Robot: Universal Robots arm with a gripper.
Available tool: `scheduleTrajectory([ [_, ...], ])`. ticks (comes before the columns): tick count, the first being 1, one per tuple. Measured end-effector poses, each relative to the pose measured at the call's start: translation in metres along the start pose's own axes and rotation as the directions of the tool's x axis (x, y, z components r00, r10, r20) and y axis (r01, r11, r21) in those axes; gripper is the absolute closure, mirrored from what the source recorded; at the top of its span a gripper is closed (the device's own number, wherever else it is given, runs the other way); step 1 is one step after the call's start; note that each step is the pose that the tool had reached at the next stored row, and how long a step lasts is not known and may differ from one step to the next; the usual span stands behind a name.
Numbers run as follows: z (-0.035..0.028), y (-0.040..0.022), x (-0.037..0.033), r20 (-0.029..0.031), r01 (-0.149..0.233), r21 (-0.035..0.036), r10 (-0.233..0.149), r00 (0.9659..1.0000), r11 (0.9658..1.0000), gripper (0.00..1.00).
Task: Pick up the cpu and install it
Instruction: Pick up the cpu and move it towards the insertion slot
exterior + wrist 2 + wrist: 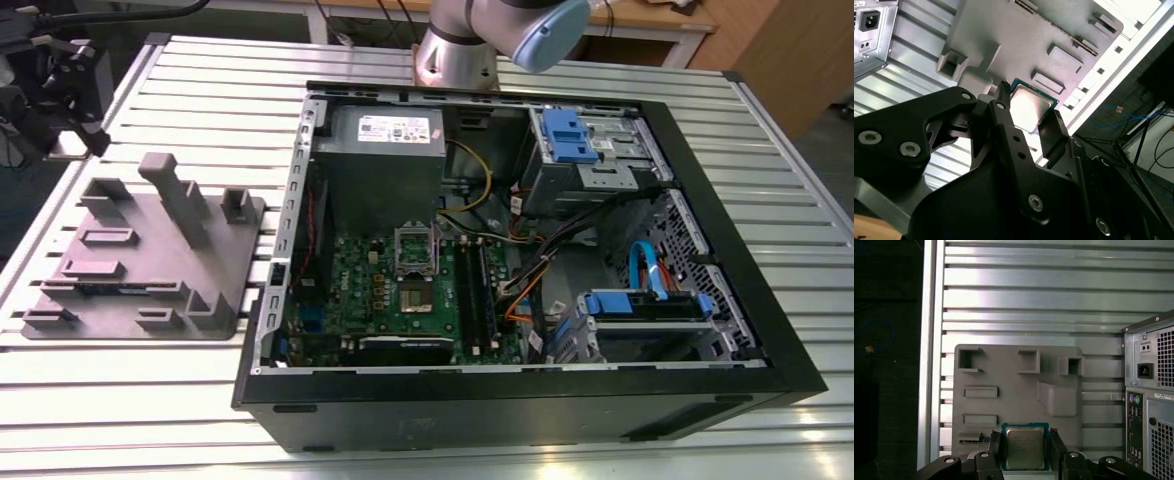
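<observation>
Gripping the cpu by two opposite edges, the gripper is holding its jaws narrow. In both wrist views one of the black fingers is pressing against each side, and the metal lid is facing the cameras. The chip is hanging in the air over the grey tray, near one of the tray's edges and apparently well above it, not lying in a pocket.

By judgement the part is handling as light, thin and rigid, yet fragile. The smooth lid is offering little friction, and the contact face underneath, hidden here, is best left untouched. That is leaving the blue-green rim at the edges as the only sound place to hold, with the chip kept level.

Beyond, the tray is lying on the slatted metal bench, toward the bench's edge at the exterior view's left, just beside the open computer case. Farther in, on the green board, the silver socket frame is standing raised; the socket below it is bare.
</observation>
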State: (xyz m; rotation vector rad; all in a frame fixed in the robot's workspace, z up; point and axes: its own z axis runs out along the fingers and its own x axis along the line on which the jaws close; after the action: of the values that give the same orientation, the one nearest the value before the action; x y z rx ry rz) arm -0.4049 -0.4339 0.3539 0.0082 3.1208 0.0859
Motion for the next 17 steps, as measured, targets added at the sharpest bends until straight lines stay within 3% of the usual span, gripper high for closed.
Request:
scheduleTrajectory([
  [6, -0.0077, 0.0004, -0.0001, 0.0002, 0.000, -0.0002, 0.000, 1.0000, 1.0000, 0.53],
  [17, -0.0083, 0.0004, -0.0015, 0.0000, 0.000, -0.0004, 0.000, 1.0000, 1.0000, 0.53],
])
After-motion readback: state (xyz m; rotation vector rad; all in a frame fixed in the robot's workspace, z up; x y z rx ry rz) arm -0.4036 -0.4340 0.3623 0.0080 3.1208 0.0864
